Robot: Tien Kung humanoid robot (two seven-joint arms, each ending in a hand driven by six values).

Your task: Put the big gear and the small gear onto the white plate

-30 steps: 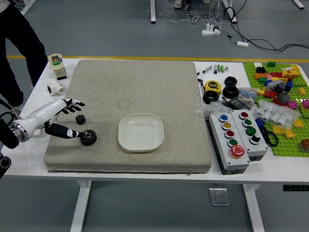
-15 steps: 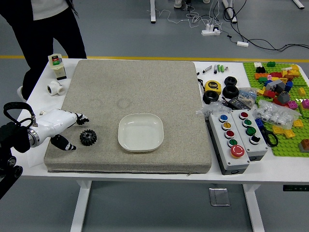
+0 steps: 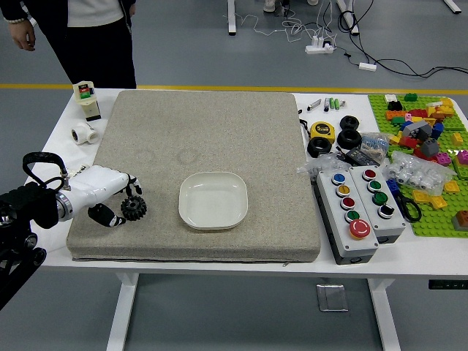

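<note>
Lower than earlier, the left hand (image 3: 104, 189) is keeping its fingers apart; the big gear (image 3: 134, 209) is lying just right of its thumb, near the left edge of the mat (image 3: 212, 131).

White plate (image 3: 213, 201), grey-beige mat (image 3: 197, 131)

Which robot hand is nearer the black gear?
Left. The left hand is right beside the black gear, fingers spread at its left and far sides; contact can't be confirmed. The right hand is out of view, so nowhere near it in this picture.
</note>
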